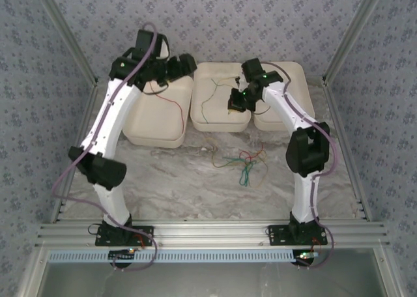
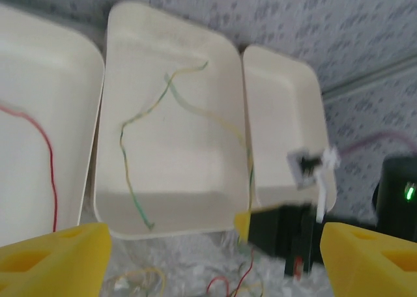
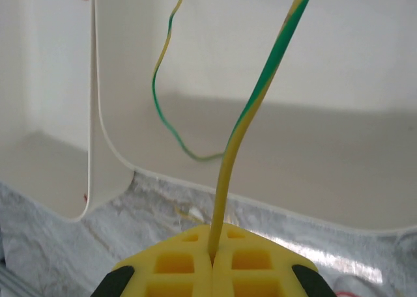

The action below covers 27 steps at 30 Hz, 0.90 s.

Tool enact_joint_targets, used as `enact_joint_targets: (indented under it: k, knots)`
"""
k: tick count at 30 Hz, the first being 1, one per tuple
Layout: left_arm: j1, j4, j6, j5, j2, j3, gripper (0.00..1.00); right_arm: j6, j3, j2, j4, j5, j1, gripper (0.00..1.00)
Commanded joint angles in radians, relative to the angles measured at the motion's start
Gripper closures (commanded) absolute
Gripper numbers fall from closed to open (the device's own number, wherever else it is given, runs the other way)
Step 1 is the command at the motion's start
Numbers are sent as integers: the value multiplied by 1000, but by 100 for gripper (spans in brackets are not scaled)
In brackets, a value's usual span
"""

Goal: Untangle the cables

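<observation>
Cables (image 1: 242,163) lie tangled on the table (image 1: 176,180) just before the middle tray (image 1: 221,124); a red cable (image 1: 171,102) sits in the left tray (image 1: 153,129). Right gripper (image 3: 214,261) pinches a yellow-green cable (image 3: 264,82) above the middle tray; left gripper (image 2: 212,258) gapes wide.

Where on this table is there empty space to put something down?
The marble table is bare between the left arm and the cable tangle, in front of the left tray. The right tray looks empty too. It is crowded around the tangle and over the middle tray, where the right gripper holds a striped cable.
</observation>
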<state>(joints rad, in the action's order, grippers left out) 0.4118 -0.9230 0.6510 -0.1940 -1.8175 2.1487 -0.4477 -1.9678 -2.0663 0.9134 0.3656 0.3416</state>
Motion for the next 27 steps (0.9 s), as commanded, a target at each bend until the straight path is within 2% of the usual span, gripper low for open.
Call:
enact_joint_targets:
  k: [1,3,6,7,9,12,15,19,22,27]
  knots:
    - [-12,236,48,8,139,-321,16,-76,-80,-83,-19,-57,-8,100]
    - [-9,320,85,-20,208,-470,16,-98,-123,-133,-36,-48,-12,100]
    - [6,345,107,-29,266,-606,17,-109,-220,-221,-7,-17,-13,100]
    - [12,352,111,-25,284,-640,17,-108,-240,-239,-1,-12,-12,96]
    - [20,365,122,-23,315,-703,17,-98,-283,-275,41,-15,-12,77]
    - [33,371,128,-27,334,-756,17,-93,-255,-257,50,-45,-22,57]
    - [52,372,127,-26,339,-777,17,-93,-218,-220,40,-48,-34,46]
    - [68,369,128,-22,326,-777,18,-73,-212,-158,56,-75,-41,44]
    - [73,350,125,-17,307,-760,18,-66,-182,-87,50,-106,-40,47]
    - [79,312,134,-16,283,-751,21,-54,40,97,8,-180,-26,54]
